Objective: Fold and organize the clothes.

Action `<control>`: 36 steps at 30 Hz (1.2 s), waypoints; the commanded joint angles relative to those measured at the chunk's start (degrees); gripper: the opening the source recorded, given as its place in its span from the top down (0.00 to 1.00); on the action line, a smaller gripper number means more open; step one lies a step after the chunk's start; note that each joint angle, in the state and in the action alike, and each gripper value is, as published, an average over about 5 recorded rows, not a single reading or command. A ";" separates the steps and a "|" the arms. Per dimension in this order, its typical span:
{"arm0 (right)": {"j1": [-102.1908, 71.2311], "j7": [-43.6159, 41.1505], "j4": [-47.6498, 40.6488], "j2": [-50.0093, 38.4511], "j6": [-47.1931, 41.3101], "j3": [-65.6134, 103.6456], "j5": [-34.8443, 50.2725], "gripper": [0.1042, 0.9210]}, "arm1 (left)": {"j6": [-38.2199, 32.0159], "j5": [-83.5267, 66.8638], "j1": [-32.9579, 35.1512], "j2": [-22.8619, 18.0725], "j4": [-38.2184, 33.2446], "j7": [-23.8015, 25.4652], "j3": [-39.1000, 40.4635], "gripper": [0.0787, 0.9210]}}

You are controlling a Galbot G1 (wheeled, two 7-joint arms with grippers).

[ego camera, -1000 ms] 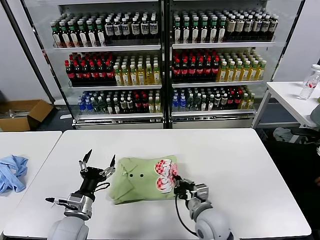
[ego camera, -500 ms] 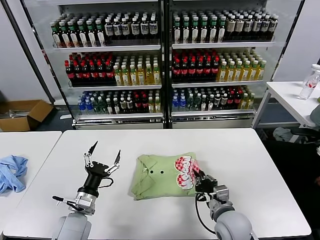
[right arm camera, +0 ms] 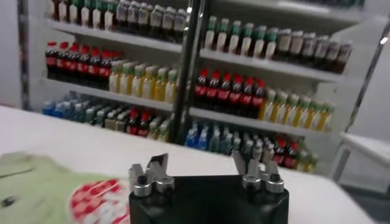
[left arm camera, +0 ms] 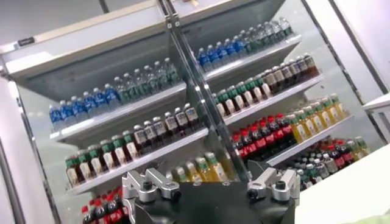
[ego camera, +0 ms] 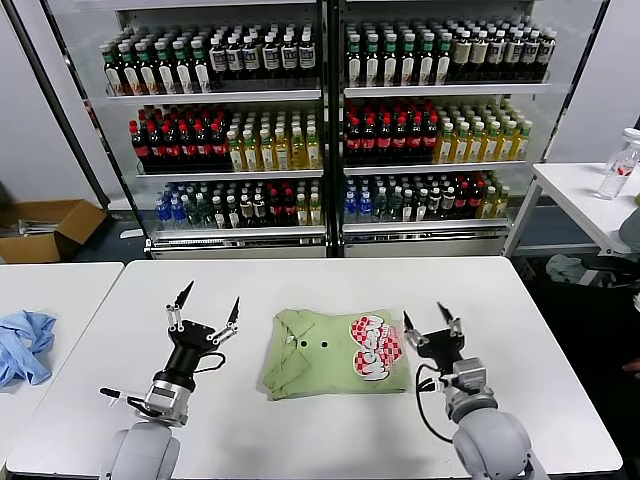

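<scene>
While both stand spread wide, the right gripper (ego camera: 431, 327) sits just beside the folded green shirt (ego camera: 335, 353), the left gripper (ego camera: 205, 311) apart.

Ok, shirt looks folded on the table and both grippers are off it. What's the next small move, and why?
Probably just draw the right gripper clear, away from the shirt. The shirt lies folded flat mid-table, checkered print up, and that gripper is open right beside its edge, holding nothing. The left gripper is also open, well apart from the shirt, so it can stay.
</scene>
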 commanded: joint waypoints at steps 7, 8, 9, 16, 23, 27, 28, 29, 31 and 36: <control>3.67 -0.54 -5.40 -0.58 5.52 3.11 -3.13 0.12 | 2.06 -3.05 -0.14 -0.23 0.65 0.57 -0.50 0.12; 3.78 -0.55 -5.50 -0.53 5.36 3.08 -3.38 0.12 | 2.09 -3.06 -0.08 -0.20 0.64 0.57 -0.52 0.12; 3.98 -0.60 -5.70 -0.49 5.21 3.08 -3.71 0.12 | 2.15 -3.07 -0.10 -0.16 0.68 0.57 -0.51 0.12; 6.10 -1.47 -9.23 -0.27 7.41 3.30 -7.55 0.12 | 3.24 -3.60 -1.20 0.41 1.53 0.18 0.36 0.12; 6.34 -1.15 -10.83 -0.06 10.59 3.33 -9.66 0.12 | 4.18 -4.57 -2.99 1.04 2.60 0.27 0.77 0.12; 6.57 -0.90 -11.59 0.01 12.07 3.20 -10.78 0.12 | 3.26 -4.64 -4.02 0.83 3.60 0.66 0.77 0.12; 6.75 -0.83 -11.89 0.10 12.52 3.19 -11.28 0.12 | 2.80 -4.44 -4.14 0.68 3.96 0.66 0.74 0.12; 6.99 -0.77 -12.24 0.23 12.96 3.24 -11.81 0.12 | 2.36 -4.20 -4.19 0.53 4.32 0.65 0.72 0.12; 7.65 -0.64 -13.19 0.52 13.70 3.39 -12.71 0.12 | 1.83 -3.77 -4.14 0.30 4.85 0.54 0.72 0.12; 8.41 -0.66 -14.48 0.90 14.14 3.24 -12.99 0.12 | 1.97 -3.82 -4.35 0.39 5.02 0.37 0.65 0.12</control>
